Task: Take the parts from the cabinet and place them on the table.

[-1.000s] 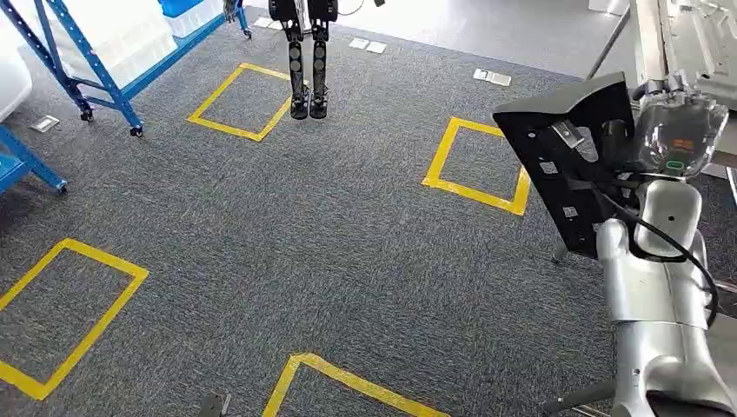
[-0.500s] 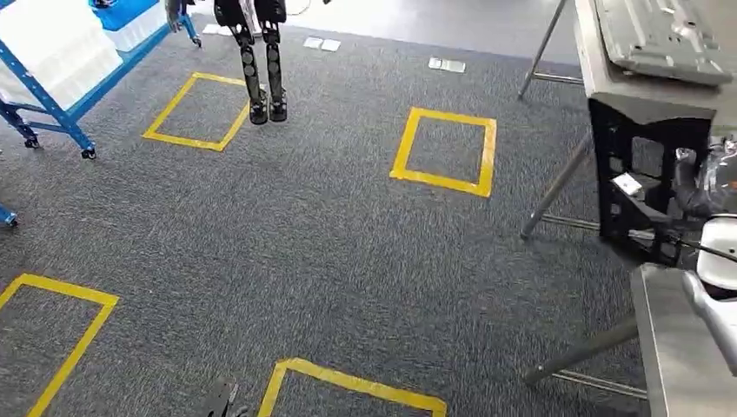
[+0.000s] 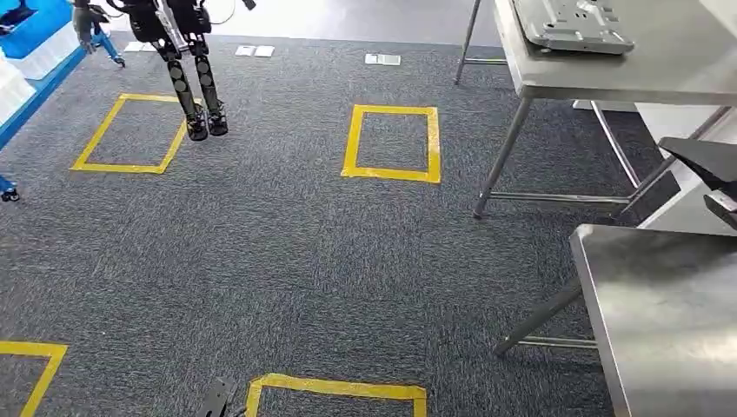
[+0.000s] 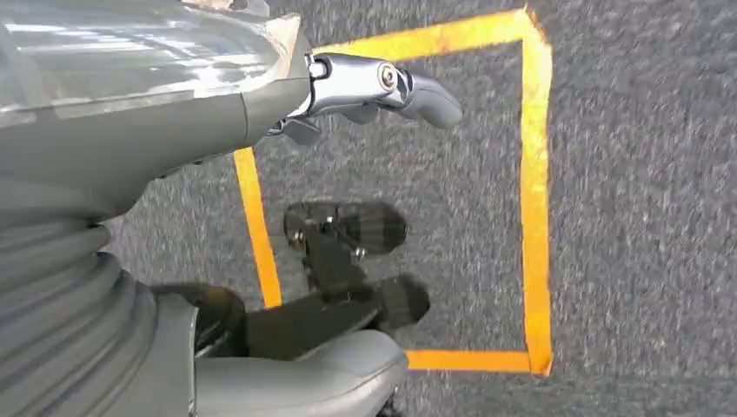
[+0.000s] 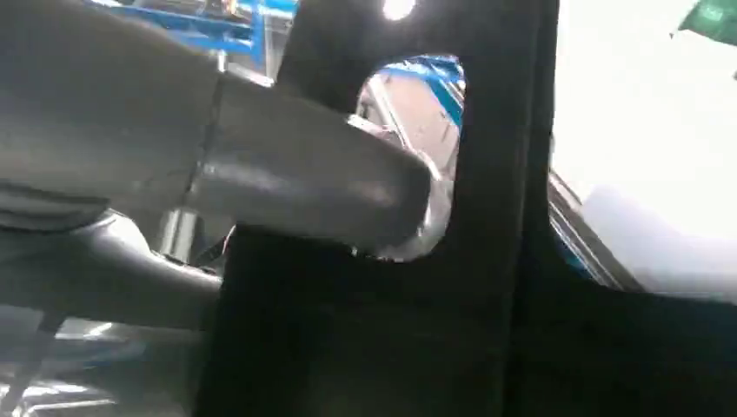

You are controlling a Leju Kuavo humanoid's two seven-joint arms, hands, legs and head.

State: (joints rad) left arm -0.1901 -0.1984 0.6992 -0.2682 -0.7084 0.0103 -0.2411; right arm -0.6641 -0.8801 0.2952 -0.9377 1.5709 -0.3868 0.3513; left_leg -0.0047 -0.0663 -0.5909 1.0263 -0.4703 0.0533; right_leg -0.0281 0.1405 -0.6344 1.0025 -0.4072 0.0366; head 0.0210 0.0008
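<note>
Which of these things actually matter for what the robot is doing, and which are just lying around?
Part of the job:
- black part, held in the right hand
- near steel table
- grey part on the far table

Lying about:
- yellow floor squares
- another robot's legs
- blue rack

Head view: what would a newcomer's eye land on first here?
Probably the yellow tape squares marked out on the dark grey carpet, and the black legs of another robot standing at the far left by one square. At the right stand two steel tables: the near table and the far table, which carries a flat grey metal part.
</note>
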